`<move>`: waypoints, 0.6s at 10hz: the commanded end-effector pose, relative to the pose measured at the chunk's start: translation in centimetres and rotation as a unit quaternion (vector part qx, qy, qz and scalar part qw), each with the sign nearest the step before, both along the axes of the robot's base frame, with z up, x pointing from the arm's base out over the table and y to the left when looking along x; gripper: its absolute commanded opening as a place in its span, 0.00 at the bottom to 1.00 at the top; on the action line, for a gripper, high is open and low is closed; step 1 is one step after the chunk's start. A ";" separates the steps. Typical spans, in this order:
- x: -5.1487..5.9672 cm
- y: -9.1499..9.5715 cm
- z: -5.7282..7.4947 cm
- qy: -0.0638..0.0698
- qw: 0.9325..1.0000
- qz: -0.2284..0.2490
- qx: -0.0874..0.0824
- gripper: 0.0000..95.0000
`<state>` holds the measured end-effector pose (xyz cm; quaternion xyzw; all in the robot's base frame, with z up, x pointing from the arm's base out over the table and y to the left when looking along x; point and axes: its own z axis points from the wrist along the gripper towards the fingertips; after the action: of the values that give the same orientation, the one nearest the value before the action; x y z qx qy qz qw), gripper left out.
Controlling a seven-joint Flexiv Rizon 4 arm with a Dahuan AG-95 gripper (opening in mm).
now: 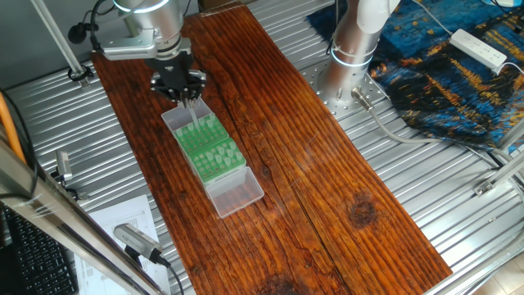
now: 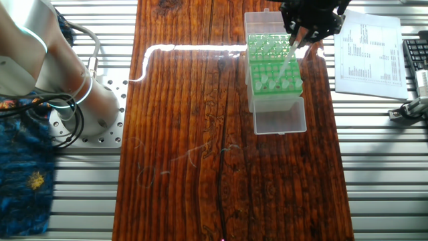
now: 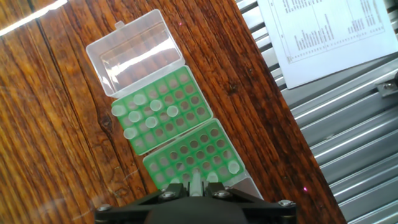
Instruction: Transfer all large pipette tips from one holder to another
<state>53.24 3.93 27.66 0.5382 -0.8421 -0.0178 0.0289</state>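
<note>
Our pincer (image 3: 195, 186) is closed on one tip (image 3: 195, 182) above the near rack (image 3: 193, 149), which so far holds a few tips. About seven tips (image 3: 144, 114) wait in the far rack (image 3: 160, 109); we judge much of the job remains.

End effector (image 2: 299, 41) with one pale tip (image 2: 288, 61) above green racks (image 2: 274, 63) on wooden board (image 2: 194, 134).

The tool (image 2: 298, 44) hangs pointing downward, fingers pinched together around something thin.
</note>
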 end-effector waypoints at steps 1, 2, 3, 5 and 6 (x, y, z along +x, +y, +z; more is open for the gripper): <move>0.0 0.0 -0.1 -0.001 1.000 0.003 0.000 0.00; 0.0 -0.1 -0.1 -0.001 1.000 0.003 0.001 0.00; 0.0 -0.1 -0.2 -0.001 1.000 0.003 0.001 0.00; 0.0 -0.2 -0.3 -0.001 1.000 0.007 0.003 0.20; 0.0 -0.2 -0.4 -0.001 1.000 0.007 0.004 0.20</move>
<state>53.23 3.69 27.28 0.5441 -0.8384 -0.0202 0.0262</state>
